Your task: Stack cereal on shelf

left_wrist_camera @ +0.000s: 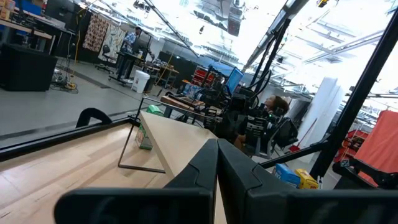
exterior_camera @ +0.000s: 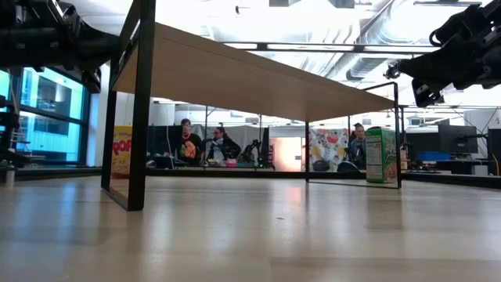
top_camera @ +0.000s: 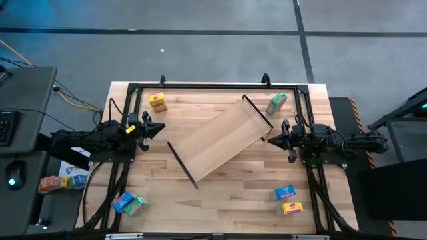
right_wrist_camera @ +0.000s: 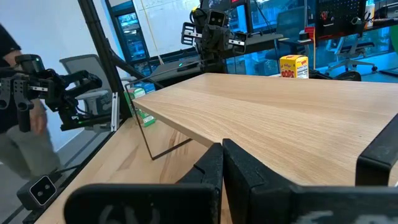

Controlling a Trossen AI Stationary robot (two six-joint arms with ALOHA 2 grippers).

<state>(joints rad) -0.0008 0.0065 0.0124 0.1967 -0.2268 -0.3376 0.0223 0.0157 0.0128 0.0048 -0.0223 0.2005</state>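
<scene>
Shelf [top_camera: 223,139] stands diagonally mid-counter; cereal boxes [top_camera: 157,101] lie scattered around it. Left end effector [top_camera: 159,129] and right end effector [top_camera: 269,139] are closed, empty. Boxes likely light, rigid; grip flat sides.

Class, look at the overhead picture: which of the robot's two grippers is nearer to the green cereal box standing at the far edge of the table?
Right. The right gripper sits just below the green cereal box; the left gripper is across the shelf.

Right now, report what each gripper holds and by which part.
Nothing is held. The left gripper and the right gripper are both shut on empty air, one at each side of the shelf, neither touching it or any cereal box.
</scene>
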